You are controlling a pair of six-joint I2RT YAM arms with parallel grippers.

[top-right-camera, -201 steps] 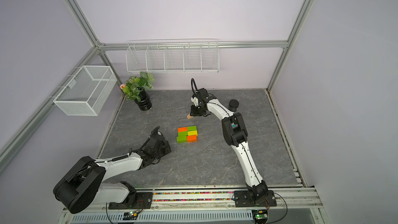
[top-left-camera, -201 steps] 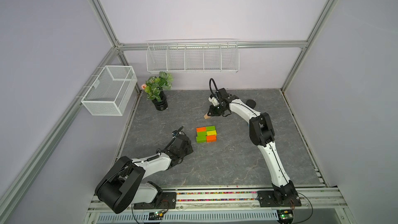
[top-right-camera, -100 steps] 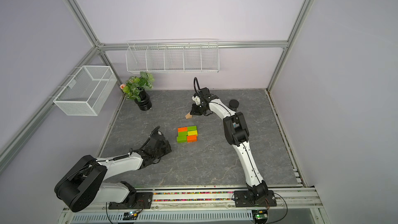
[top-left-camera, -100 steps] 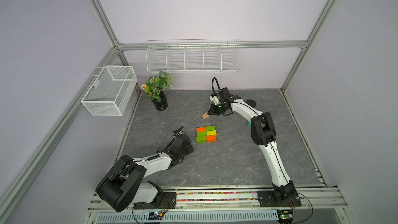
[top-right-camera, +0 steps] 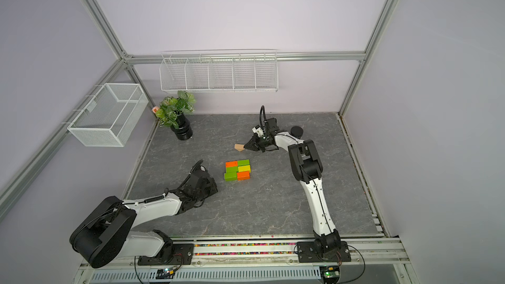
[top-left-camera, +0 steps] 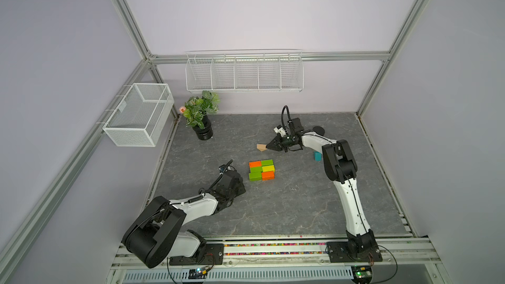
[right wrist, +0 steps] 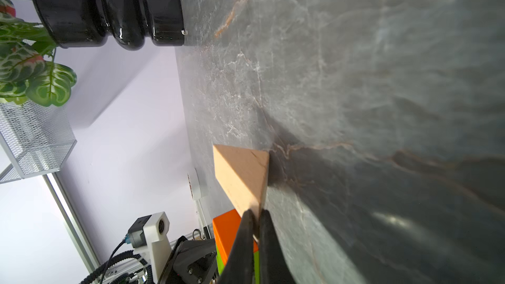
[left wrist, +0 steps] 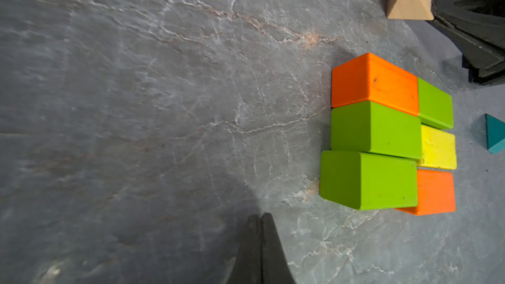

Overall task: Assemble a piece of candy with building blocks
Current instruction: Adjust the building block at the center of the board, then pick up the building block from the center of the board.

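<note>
Watching the grey surface (top-left-camera: 287, 209): the six-brick rectangle (top-left-camera: 261, 170) of green, orange and yellow sits mid-surface. My left claw (left wrist: 259, 219) is closed, holding nothing, near its side. My right claw (top-left-camera: 269, 147) is pinched shut on a corner of the tan triangle (top-left-camera: 261, 147), beyond the bricks. The teal triangle (top-left-camera: 317, 156) lies apart, beside my right arm (top-left-camera: 338, 165).

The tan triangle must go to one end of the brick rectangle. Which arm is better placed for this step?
Right. The right gripper pinches the tan triangle by its edge with shut jaws. The left gripper is shut and empty, beside the brick rectangle and away from that triangle.
</note>
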